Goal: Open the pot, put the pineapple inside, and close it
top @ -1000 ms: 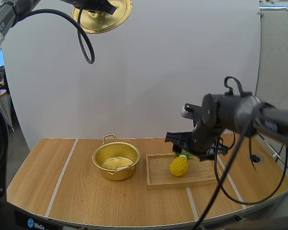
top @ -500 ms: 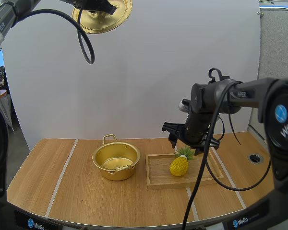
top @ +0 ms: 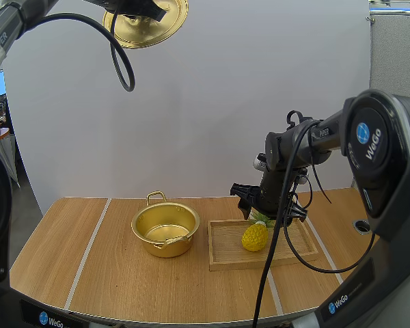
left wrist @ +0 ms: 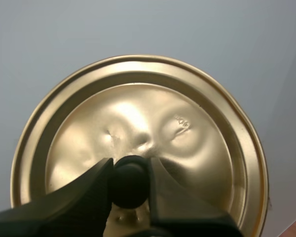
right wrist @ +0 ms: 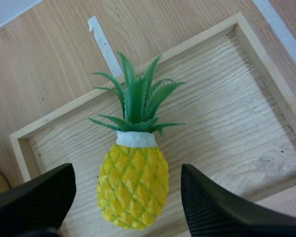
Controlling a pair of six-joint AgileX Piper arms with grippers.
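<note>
While L tool (left wrist: 129,170) pinches knob (left wrist: 130,185) of lid (left wrist: 138,108) up high, R tool (right wrist: 126,177), spread, has moved in over pineapple (right wrist: 133,197).

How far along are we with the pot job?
Done: the pot is open, its lid held high by the knob in the left gripper. In hand: the right gripper hangs open over the pineapple in the tray, not yet gripping. Left: grasp it, place it in the pot, put the lid back.
</note>
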